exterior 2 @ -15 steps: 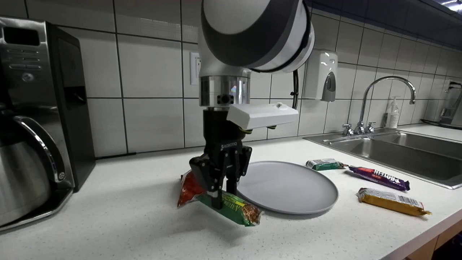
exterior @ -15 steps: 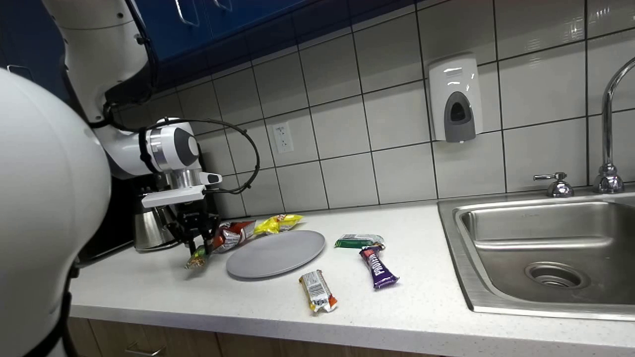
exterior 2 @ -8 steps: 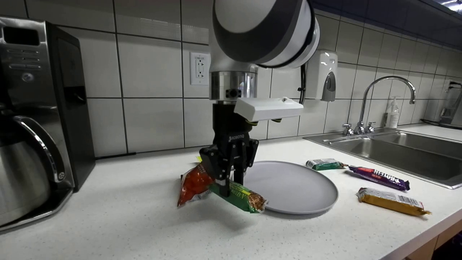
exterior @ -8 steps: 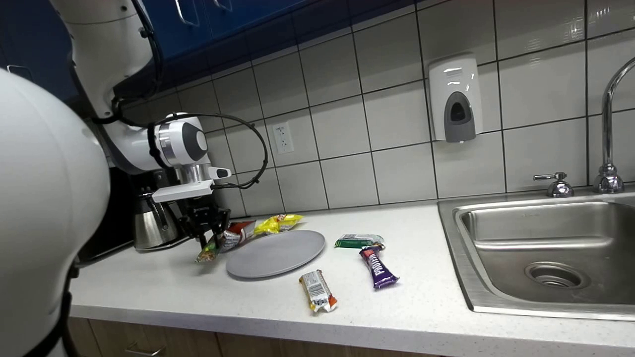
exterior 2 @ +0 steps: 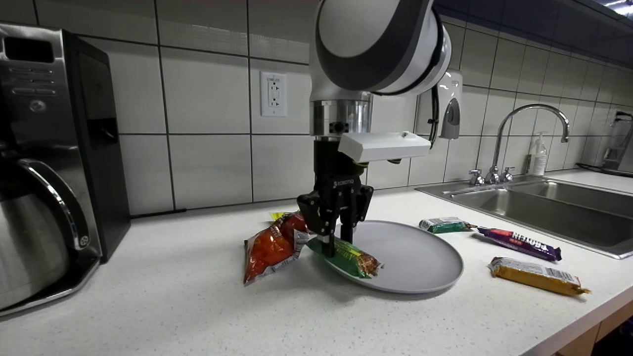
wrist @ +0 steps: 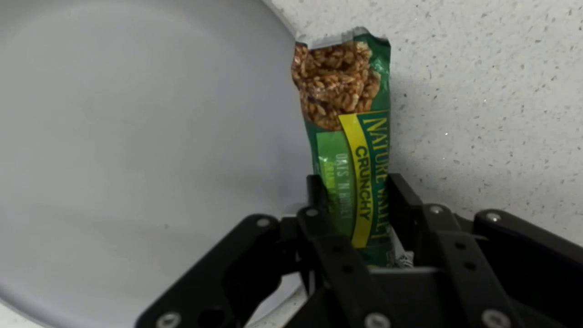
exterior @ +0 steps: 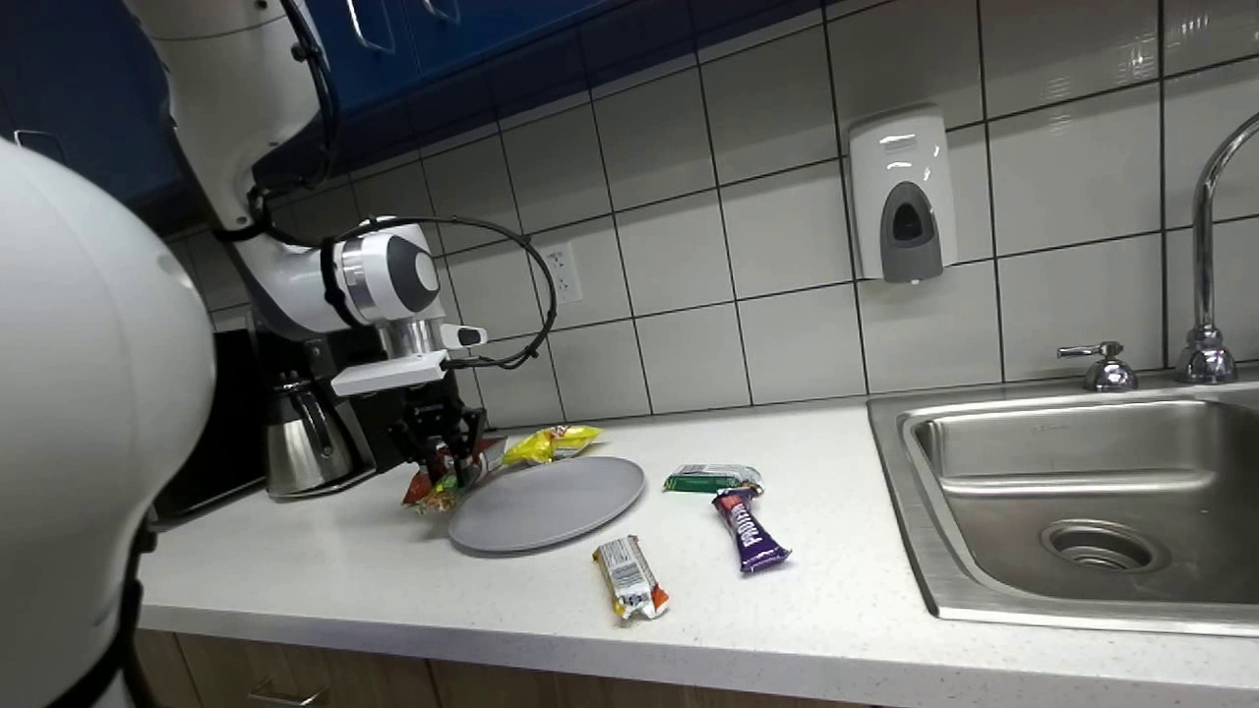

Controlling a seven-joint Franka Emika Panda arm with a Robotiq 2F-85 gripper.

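Note:
My gripper [exterior 2: 338,245] is shut on a green Nature Valley granola bar [exterior 2: 353,258], its fingers on the bar's two long sides. In the wrist view the bar [wrist: 341,91] points away between the fingertips [wrist: 356,187], and its near end is partly hidden by the gripper. The bar is held a little above the counter at the edge of a round grey plate [exterior 2: 415,264]. The plate [wrist: 136,136] lies to its left in the wrist view. A red snack bag [exterior 2: 272,249] lies close beside the gripper; it is partly hidden in an exterior view [exterior: 489,454].
A yellow bag [exterior: 551,444] lies behind the plate. Another green bar [exterior: 700,481], a purple protein bar [exterior: 749,536] and a yellow-white bar [exterior: 628,575] lie between plate and sink [exterior: 910,551]. A coffee maker [exterior 2: 84,148] stands at one side, the tiled wall [exterior 2: 207,163] behind.
My gripper has moved right in both exterior views, carrying the green bar from beside the plate to its edge. More of the red bag now shows in an exterior view.

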